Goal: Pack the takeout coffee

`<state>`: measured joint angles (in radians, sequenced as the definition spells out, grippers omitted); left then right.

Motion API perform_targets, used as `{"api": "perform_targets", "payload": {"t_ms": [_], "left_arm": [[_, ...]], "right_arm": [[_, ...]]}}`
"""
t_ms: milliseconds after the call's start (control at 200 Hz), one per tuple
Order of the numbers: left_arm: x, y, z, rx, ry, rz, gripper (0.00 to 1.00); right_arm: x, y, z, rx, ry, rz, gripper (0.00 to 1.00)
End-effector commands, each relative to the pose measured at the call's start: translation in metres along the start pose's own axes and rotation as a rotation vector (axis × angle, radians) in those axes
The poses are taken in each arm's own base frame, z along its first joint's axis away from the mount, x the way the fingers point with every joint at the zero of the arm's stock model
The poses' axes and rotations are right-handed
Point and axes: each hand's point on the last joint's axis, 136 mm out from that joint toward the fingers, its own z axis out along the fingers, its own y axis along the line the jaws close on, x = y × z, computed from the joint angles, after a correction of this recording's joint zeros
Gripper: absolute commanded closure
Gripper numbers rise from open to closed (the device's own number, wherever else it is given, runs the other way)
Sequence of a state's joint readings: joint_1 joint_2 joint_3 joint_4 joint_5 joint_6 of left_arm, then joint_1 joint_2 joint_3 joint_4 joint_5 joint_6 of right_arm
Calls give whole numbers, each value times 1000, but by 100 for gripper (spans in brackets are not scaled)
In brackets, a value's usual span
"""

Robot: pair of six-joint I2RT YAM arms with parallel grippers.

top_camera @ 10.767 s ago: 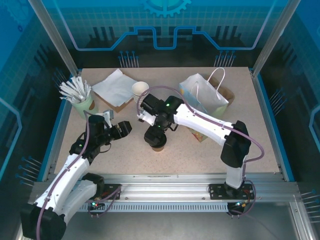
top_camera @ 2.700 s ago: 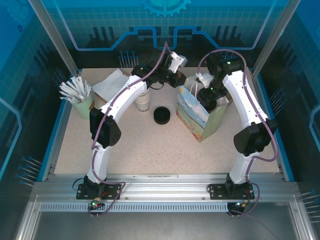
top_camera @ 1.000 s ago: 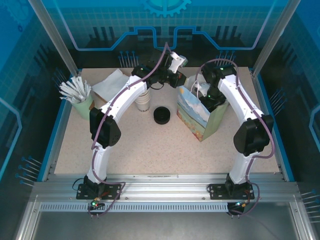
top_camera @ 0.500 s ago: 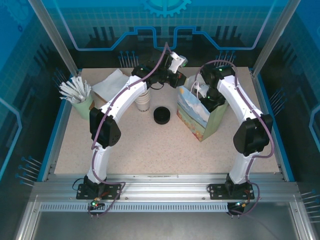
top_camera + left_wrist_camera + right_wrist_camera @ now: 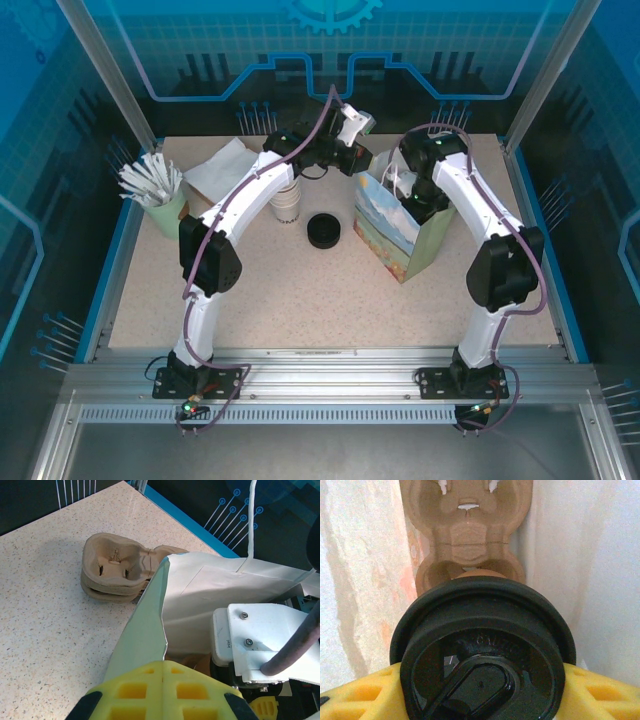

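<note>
Noted L gripper (image 5: 162, 666) fully closed, yellow pads pinching top rim of paper bag (image 5: 220, 587); bag mouth open. Same from top cam: L gripper (image 5: 358, 160) at bag's far-left corner, bag (image 5: 392, 228) upright on right-centre of table (image 5: 300, 300). Found R gripper (image 5: 482, 680) partway open, fingers (image 5: 355, 690) clamped on either side of takeout coffee (image 5: 482, 640), just under its black lid. Located coffee inside bag, between the white walls, upright, lid up, directly over near pocket of pulp cup carrier (image 5: 469, 527) on bag floor. Cannot tell if cup base touches carrier. Logged outside bag: stack of spare carriers (image 5: 116, 570) just behind it; loose black lid (image 5: 323, 230) and white cup stack (image 5: 287, 205) to its left, apart from coffee.
</note>
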<state>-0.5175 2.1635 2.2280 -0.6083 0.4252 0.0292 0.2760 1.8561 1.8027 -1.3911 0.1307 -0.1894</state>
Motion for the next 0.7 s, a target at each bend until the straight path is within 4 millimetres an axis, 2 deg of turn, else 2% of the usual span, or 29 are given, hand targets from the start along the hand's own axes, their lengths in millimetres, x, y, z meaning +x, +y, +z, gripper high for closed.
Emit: {"api": "perform_targets", "payload": {"t_ms": [0, 695], "left_arm": [[6, -9, -8, 12, 25, 12, 100], [9, -8, -6, 14, 32, 7, 100]], "right_arm": [[0, 4, 5, -9, 13, -27, 60], [-2, 5, 3, -5, 5, -37, 61]]}}
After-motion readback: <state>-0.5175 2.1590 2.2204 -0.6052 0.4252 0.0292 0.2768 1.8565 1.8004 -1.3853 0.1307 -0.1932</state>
